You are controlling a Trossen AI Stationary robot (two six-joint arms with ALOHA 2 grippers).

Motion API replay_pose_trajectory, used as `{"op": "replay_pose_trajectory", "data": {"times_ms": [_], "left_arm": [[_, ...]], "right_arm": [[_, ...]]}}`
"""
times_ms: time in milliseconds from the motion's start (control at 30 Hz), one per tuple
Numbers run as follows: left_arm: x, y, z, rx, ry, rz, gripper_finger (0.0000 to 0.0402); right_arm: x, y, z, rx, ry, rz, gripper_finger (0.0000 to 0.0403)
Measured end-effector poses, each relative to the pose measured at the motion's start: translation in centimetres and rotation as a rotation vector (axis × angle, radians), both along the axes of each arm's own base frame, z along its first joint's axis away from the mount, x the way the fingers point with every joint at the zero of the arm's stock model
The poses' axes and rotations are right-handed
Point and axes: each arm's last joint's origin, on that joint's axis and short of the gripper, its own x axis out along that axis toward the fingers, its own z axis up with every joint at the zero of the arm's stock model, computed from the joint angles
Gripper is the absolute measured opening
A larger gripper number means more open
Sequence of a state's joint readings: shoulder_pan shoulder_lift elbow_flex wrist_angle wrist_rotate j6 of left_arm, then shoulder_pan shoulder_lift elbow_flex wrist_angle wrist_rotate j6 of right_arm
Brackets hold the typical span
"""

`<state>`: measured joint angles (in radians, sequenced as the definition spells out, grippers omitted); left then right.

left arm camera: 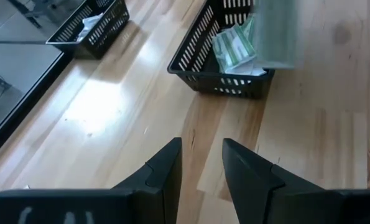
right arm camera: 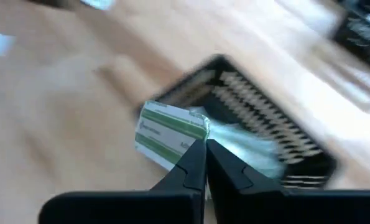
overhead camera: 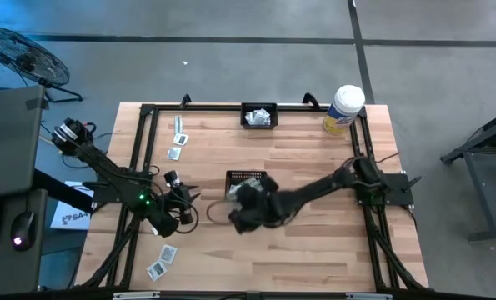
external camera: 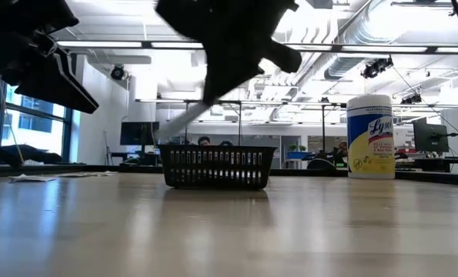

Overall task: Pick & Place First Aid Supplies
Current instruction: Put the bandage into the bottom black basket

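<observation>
Now we see the right gripper (right arm camera: 204,149) pinched together on a narrow green-and-white paper packet (right arm camera: 169,137), held just above the near rim of the small black slatted plastic basket (overhead camera: 245,178) at the middle of the pale wooden table (overhead camera: 314,242). More such packets lie inside that basket. Our left gripper (left arm camera: 202,163) hovers beside it, fingers apart and empty.

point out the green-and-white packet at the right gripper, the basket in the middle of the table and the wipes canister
green-and-white packet (right arm camera: 171,134), right wrist view, printed face
middle basket (overhead camera: 244,177), high view, far rim
wipes canister (external camera: 369,137), low view, label
</observation>
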<state>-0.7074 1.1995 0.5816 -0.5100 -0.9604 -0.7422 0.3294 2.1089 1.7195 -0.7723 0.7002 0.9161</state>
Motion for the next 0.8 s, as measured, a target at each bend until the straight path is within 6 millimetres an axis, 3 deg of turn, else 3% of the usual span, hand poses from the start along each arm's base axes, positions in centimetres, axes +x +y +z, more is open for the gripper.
{"op": "replay_pose_trajectory", "data": {"times_ms": [133, 267, 467, 667, 800], "left_arm": [[0.0, 0.0, 0.0, -0.001, -0.001, -0.001, 0.0113], [0.0, 0.0, 0.0, -0.001, 0.0, -0.001, 0.0113], [0.0, 0.0, 0.0, -0.005, 0.001, -0.003, 0.0113], [0.2, -0.2, 0.1, -0.039, -0.003, -0.015, 0.0113], [0.2, -1.1, 1.7, -0.142, 0.044, -0.093, 0.0113]], "right_arm": [[-0.2, -2.8, 0.2, -0.028, 0.066, -0.072, 0.0004], [0.3, -4.2, -1.1, 0.037, 0.08, -0.149, 0.0002], [0.6, -5.1, -1.6, 0.122, 0.031, -0.246, 0.0017], [0.6, -5.2, -1.7, 0.117, 0.038, -0.247, 0.0068], [0.0, -4.9, -0.2, 0.094, 0.036, -0.221, 0.0102]]}}
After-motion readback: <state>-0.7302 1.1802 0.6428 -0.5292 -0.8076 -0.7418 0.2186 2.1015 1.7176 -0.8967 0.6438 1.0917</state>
